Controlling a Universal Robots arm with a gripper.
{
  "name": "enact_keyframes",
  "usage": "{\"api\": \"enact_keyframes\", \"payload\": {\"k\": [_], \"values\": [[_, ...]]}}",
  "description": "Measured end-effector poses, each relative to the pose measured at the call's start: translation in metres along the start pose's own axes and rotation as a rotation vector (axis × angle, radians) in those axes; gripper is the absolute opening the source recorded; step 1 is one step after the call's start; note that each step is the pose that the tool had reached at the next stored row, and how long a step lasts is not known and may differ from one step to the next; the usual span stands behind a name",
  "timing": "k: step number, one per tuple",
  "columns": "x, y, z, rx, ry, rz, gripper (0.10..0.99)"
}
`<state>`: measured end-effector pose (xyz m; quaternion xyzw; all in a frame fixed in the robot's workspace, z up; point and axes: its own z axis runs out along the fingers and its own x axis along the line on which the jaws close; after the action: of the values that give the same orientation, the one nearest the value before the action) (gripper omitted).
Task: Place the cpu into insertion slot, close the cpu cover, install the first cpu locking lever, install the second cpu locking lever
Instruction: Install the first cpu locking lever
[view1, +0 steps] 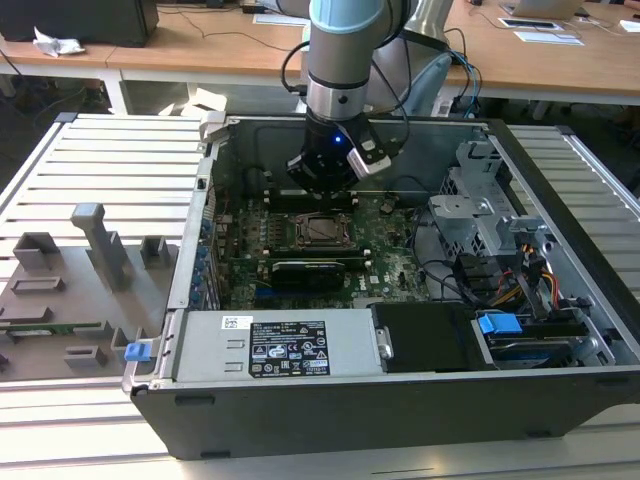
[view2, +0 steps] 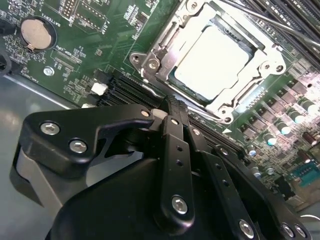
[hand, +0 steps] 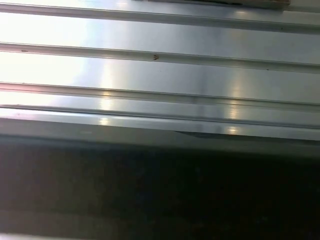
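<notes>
The cpu (view2: 212, 55) lies in the insertion slot (view1: 322, 230) on the green board, pale metal top up. The cpu cover (view2: 162, 47), a silvery frame, lies flat over its edges. A thin metal locking lever (view2: 272, 22) runs along the far side of the socket. My gripper (view2: 172, 105) is shut, its black fingers pressed together, with the tips right at the socket's near edge. I see nothing held between them. In the exterior view the gripper (view1: 325, 180) hangs inside the open computer case, just behind the socket.
Black memory slots (view2: 125, 87) and a coin battery (view2: 36, 32) flank the socket. A black graphics card (view1: 310, 270), the power supply (view1: 290, 345) and a drive cage (view1: 480, 220) crowd the case. Grey fixtures (view1: 90, 250) stand on the ribbed aluminium table (hand: 160, 75).
</notes>
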<state>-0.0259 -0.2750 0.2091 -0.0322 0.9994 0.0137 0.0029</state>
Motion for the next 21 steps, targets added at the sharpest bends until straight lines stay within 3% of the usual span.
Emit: {"api": "enact_keyframes", "payload": {"k": [13,16,21], "values": [[-0.0041,-0.0006,0.0069,0.005,0.0005,0.0,0.106],[-0.0038,-0.0006,0.0043,0.012,-0.0004,-0.002,0.106],[-0.0038,-0.0005,0.0039,0.012,-0.0006,-0.005,0.106]]}}
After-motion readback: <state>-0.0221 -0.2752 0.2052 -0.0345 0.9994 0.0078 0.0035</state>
